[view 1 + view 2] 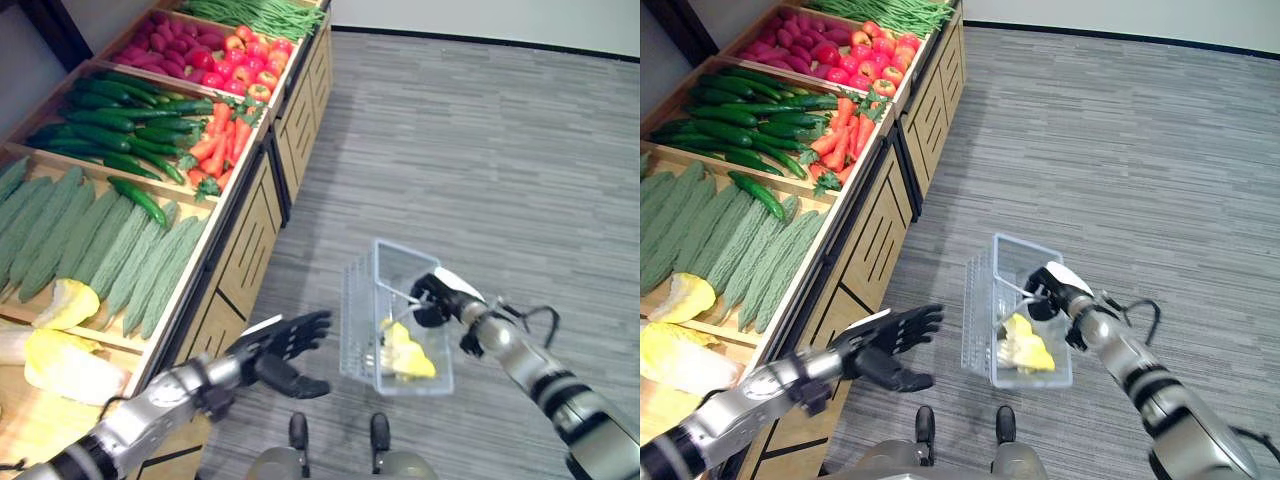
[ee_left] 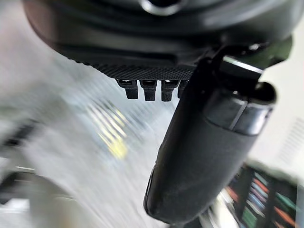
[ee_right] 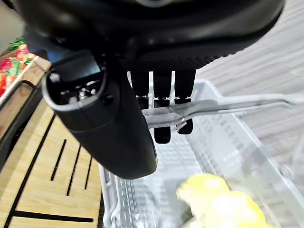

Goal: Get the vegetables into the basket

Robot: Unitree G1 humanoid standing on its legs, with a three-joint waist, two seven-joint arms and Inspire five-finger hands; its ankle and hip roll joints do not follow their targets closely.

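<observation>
Holding the basket (image 1: 397,335) by its handle with curled fingers, the right hand (image 1: 437,296) keeps it over the floor, one yellow vegetable (image 1: 408,355) already inside. The left hand (image 1: 283,345) hangs spread and empty between basket and shelf (image 1: 240,250), nearer the basket; the vegetables lie to its left in the bins, long axes running mostly away from the robot.

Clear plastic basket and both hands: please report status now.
Right hand shut on clear plastic basket handle. Left hand open, empty, beside wooden produce stand. Yellow cabbage in basket. Nothing between.
</observation>
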